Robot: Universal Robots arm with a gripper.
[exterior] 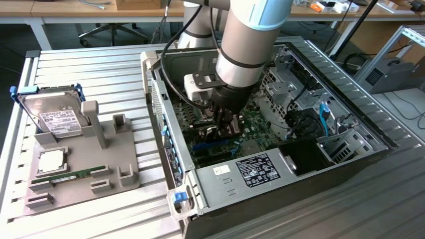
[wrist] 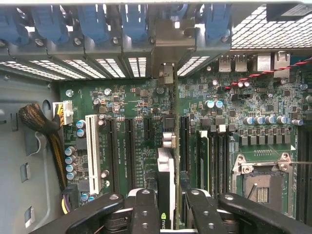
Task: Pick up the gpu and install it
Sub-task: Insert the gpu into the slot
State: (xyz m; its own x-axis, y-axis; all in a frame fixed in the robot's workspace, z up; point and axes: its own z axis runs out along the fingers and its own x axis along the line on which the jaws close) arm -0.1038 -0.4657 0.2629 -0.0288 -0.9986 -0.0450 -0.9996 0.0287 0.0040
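Your pincer (wrist: 169, 210) is clamped on the gpu (wrist: 165, 170), held edge-on low inside the open computer case (exterior: 219, 177) over the motherboard (wrist: 122, 102) — line the card up square with the long black slots (wrist: 129, 146), bracket (wrist: 165, 73) toward the rear slot covers (wrist: 112, 66). The case sits on a slatted metal bench (exterior: 86, 64) — desks (exterior: 66, 10) and a chair (exterior: 109, 30) stand behind.

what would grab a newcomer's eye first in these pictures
The big grey robot arm reaches into the open computer case at the middle of the exterior view. In the wrist view, its gripper clamps the gpu edge-on over the green motherboard. A hard drive in a blue frame sits on the exterior view's left.
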